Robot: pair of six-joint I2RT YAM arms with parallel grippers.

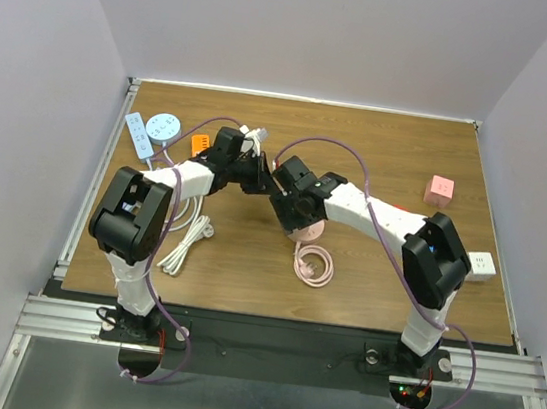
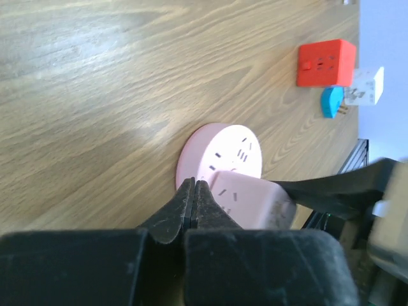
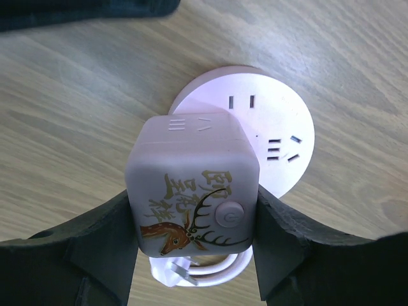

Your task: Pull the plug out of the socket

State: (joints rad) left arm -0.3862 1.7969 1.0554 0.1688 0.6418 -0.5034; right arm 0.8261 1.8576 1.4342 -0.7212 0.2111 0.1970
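A round pink socket (image 1: pixel 306 234) lies mid-table. A pink cube plug (image 3: pixel 194 185) with a deer picture and a round button sits over it. My right gripper (image 3: pixel 194 213) is shut on the cube's two sides; it also shows in the top view (image 1: pixel 296 211). The socket's free slots show beside the cube (image 3: pixel 275 124). My left gripper (image 2: pixel 193 186) is shut and empty, its tips in the air, short of the socket and the cube (image 2: pixel 250 201). In the top view it (image 1: pixel 269 180) is just left of the right gripper. I cannot tell whether the cube is seated or lifted.
A coiled pink cable (image 1: pixel 313 266) lies near the socket. A salmon-red cube socket (image 1: pixel 440 190) and a white adapter (image 1: pixel 482 265) are at the right. A white power strip (image 1: pixel 141 134), a light blue round socket (image 1: pixel 163 126), an orange item (image 1: pixel 200 143) and a white cable (image 1: pixel 188 239) are at the left.
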